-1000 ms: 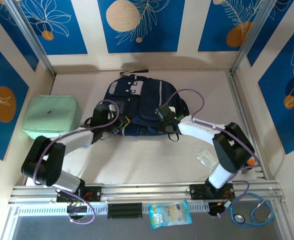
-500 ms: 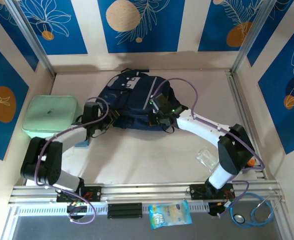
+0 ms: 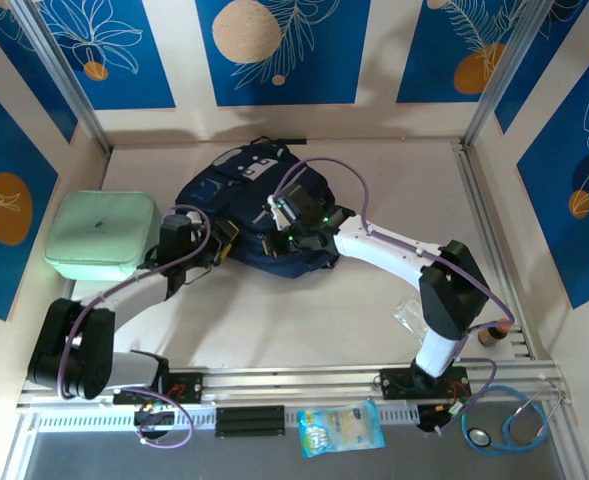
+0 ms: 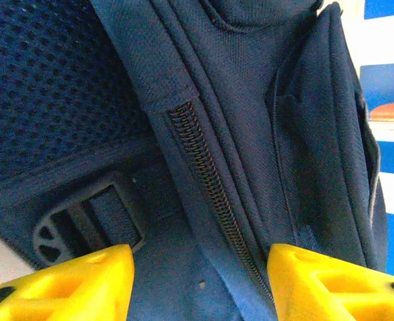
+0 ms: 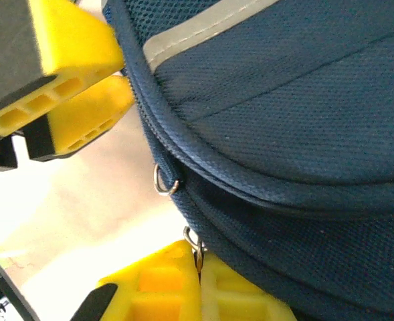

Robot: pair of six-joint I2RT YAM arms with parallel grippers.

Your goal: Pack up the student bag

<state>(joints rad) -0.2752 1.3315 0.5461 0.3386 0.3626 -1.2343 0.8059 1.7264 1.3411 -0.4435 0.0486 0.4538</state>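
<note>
The student bag, a dark navy backpack with a grey-white patch, lies at the back middle of the table. My left gripper stands open at the bag's near left edge. In the left wrist view its yellow fingers are spread either side of the bag's zipper, holding nothing. My right gripper is shut on a small metal zipper ring at the bag's near edge. Seen from above, the right gripper sits close beside the left one.
A mint green case lies against the left wall, next to the left arm. A clear plastic piece lies near the right arm's base. A snack packet and a blue stethoscope rest beyond the front rail.
The left gripper has opened and let go. The bag has slid and turned to the left, and both arms have moved left with it. The right gripper has just closed on the ring.
</note>
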